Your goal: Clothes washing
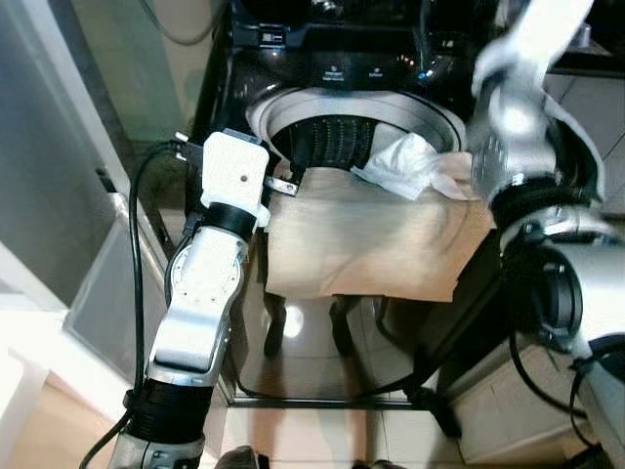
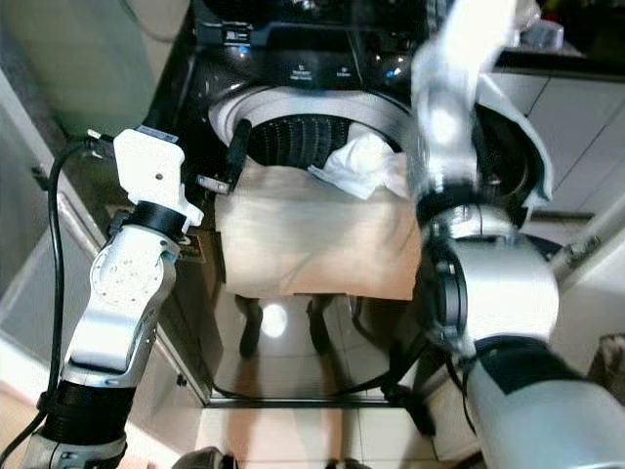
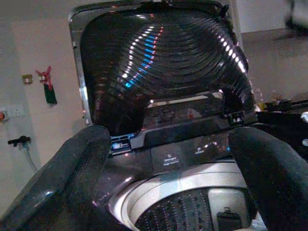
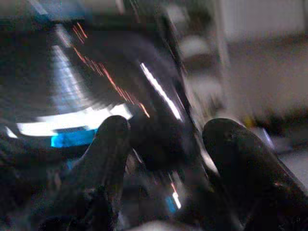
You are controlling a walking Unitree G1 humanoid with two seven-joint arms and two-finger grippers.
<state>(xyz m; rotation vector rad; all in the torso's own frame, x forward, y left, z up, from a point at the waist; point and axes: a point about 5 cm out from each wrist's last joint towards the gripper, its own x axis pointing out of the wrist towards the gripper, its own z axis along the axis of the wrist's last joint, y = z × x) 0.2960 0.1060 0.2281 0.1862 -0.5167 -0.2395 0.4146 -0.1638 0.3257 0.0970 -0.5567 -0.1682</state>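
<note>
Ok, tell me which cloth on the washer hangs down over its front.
The beige cloth: it drapes from the drum rim down the washer's front. The white cloth lies crumpled on the rim instead.

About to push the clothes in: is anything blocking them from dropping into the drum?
Nothing visible does. The beige cloth and white garment hang over the front rim of the open washing machine; the lid stands raised.

dim, glare streaks, blurred right wrist view
</note>
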